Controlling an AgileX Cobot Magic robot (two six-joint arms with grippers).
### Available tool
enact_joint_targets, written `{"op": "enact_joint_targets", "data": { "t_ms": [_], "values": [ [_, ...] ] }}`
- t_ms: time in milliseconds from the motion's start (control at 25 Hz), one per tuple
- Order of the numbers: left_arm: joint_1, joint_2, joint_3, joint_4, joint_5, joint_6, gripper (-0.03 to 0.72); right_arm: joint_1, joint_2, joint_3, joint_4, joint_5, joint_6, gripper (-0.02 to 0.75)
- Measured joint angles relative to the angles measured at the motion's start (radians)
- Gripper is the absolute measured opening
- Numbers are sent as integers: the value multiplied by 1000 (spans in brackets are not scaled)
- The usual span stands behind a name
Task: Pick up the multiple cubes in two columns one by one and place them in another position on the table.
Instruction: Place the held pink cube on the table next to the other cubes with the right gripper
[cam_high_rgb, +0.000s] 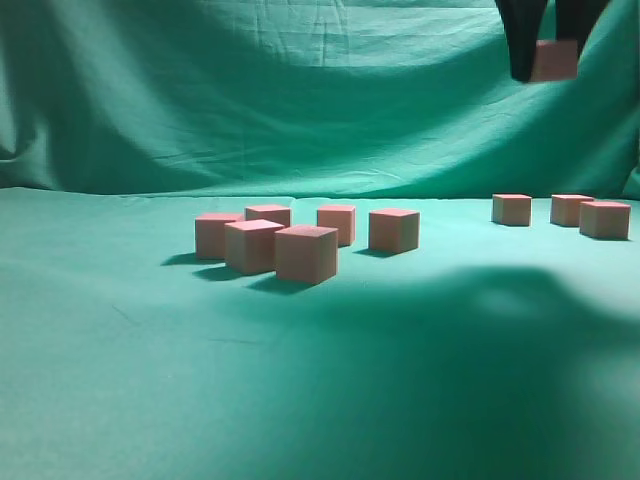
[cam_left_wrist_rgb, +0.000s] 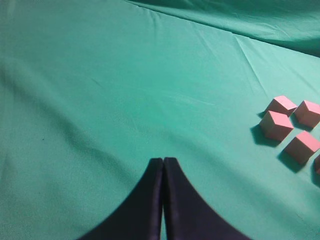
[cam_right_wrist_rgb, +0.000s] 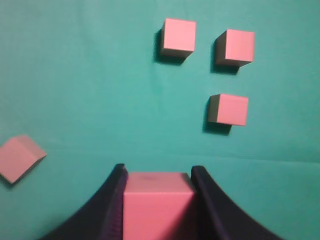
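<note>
My right claw (cam_right_wrist_rgb: 159, 200) is clamped on one cube (cam_right_wrist_rgb: 157, 202), flat pads on two opposite faces, high above the tabletop (cam_high_rgb: 120, 400). It looks light, stiff and matte, unlikely to slip if I hold it square. My left claw (cam_left_wrist_rgb: 163, 167) hangs pressed together, empty. Beyond, six sharp-edged cubes (cam_high_rgb: 306, 253) cluster left on creased cloth; three (cam_high_rgb: 605, 218) sit far right.

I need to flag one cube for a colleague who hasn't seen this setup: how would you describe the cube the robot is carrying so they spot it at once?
Start from the green backdrop curtain behind the table and look to its top right corner in the exterior view. There the right gripper hangs high above the three cubes on the right. The carried cube is clamped between its black fingers, the only one off the cloth.
</note>
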Motion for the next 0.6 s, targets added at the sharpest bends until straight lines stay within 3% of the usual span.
{"op": "enact_joint_targets", "data": {
  "t_ms": [600],
  "values": [
    [0,0,0,0,0,0,0,356,-251,435,26,-94,170,261]
  ]
}}
